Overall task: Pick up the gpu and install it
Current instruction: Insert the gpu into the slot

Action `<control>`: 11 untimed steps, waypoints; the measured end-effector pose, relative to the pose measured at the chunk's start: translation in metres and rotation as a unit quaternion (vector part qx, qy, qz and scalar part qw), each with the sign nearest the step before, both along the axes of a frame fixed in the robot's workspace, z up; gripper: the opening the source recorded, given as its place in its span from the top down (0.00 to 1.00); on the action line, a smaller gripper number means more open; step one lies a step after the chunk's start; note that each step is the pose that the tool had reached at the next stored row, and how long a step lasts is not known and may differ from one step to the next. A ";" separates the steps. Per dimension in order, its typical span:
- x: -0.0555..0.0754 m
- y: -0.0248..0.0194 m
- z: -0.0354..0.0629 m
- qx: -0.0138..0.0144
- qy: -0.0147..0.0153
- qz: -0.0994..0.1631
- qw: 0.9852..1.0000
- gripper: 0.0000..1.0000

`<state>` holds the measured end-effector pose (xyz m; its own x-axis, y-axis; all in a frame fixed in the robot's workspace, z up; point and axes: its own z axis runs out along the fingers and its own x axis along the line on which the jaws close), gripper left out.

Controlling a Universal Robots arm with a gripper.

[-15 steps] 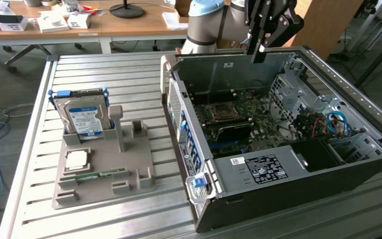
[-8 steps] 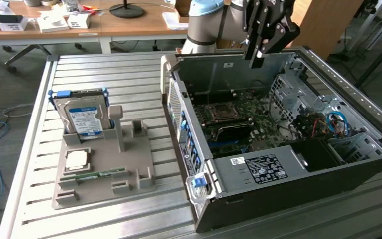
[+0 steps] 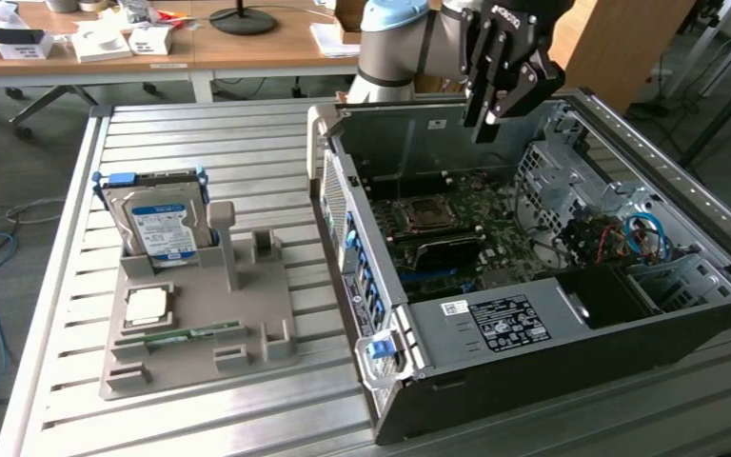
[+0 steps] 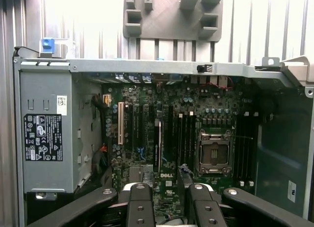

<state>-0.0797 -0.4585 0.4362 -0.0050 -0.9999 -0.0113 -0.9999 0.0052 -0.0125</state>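
Note:
The gpu [image 3: 448, 249] is a dark flat card standing on edge on the motherboard [image 3: 467, 205] inside the open computer case [image 3: 569, 314]. From the wrist it shows edge-on as a thin dark strip [image 4: 159, 146] among the expansion slots. My gripper [image 3: 490, 122] hangs above the far end of the case, apart from the card. Its two black fingers [image 4: 142, 202] stand open, with the board visible through the gap and nothing held between them [image 4: 167, 207].
A grey holder [image 3: 201, 324] on the slatted table [image 3: 213, 133] at the exterior view's left carries a hard drive with a blue label [image 3: 160, 228], a CPU [image 3: 148, 307] and a RAM stick [image 3: 194, 335]. Cables [image 3: 639, 238] and a power supply [image 3: 505, 322] sit in the case.

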 end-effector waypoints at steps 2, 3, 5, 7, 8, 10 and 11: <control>0.000 0.0000 -0.0032 0.000 0.001 0.000 1.000 0.66; 0.000 0.0000 -0.0047 0.000 0.001 0.000 1.000 0.66; 0.000 0.0000 -0.0077 0.001 0.002 0.000 1.000 0.66; 0.000 0.0000 -0.0089 0.001 0.003 0.000 1.000 0.66; 0.000 0.0000 -0.0089 0.001 0.003 0.000 1.000 0.66; 0.000 0.0000 -0.0089 0.001 0.003 0.000 1.000 0.66; 0.000 0.0000 -0.0089 0.001 0.003 0.000 1.000 0.66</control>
